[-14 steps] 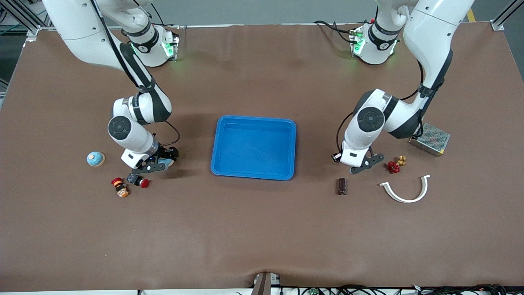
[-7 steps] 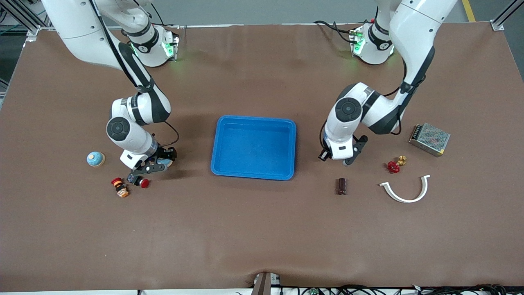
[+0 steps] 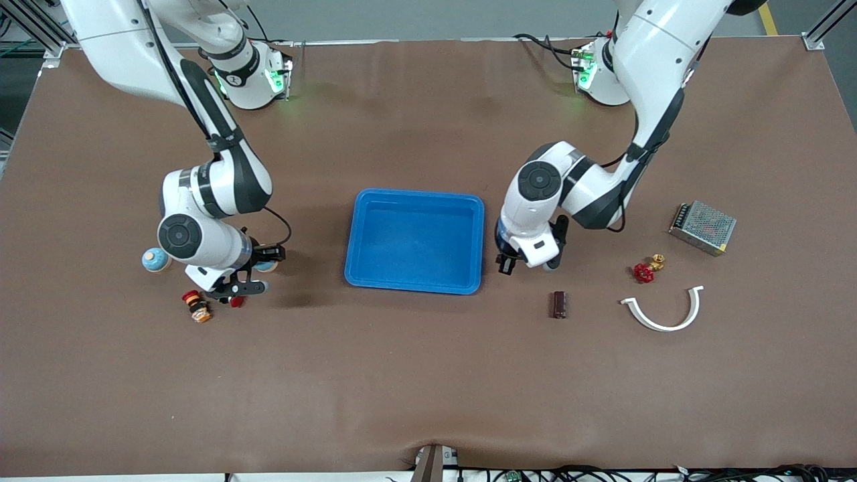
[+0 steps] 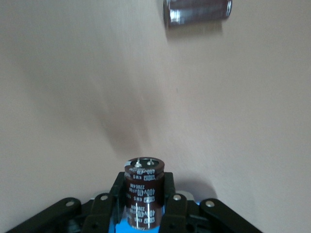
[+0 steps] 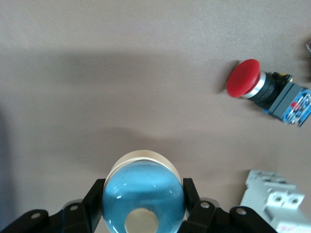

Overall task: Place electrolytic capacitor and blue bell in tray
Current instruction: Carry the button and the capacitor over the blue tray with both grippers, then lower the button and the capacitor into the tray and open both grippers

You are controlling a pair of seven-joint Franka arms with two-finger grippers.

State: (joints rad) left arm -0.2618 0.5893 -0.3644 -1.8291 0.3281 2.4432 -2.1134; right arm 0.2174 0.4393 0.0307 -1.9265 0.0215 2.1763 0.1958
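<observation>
Electrolytic capacitor (image 4: pixel 143 194) upright, clamped between the left gripper (image 4: pixel 144 208) fingers, just outside the tray (image 3: pixel 415 241) rim at the left arm's end. Blue bell (image 5: pixel 143 196) pinched in the right gripper (image 5: pixel 144 206), over the table near a red pushbutton (image 5: pixel 265 90). Risk: the smooth dome could slip from the narrow pads in transit.

Bright blue shallow plastic tray (image 3: pixel 415 241) sits mid-table. Dark cylindrical capacitor (image 3: pixel 558 304) lies toward the left arm's end, nearer the front camera; white curved plastic clip (image 3: pixel 664 309) beside it.
</observation>
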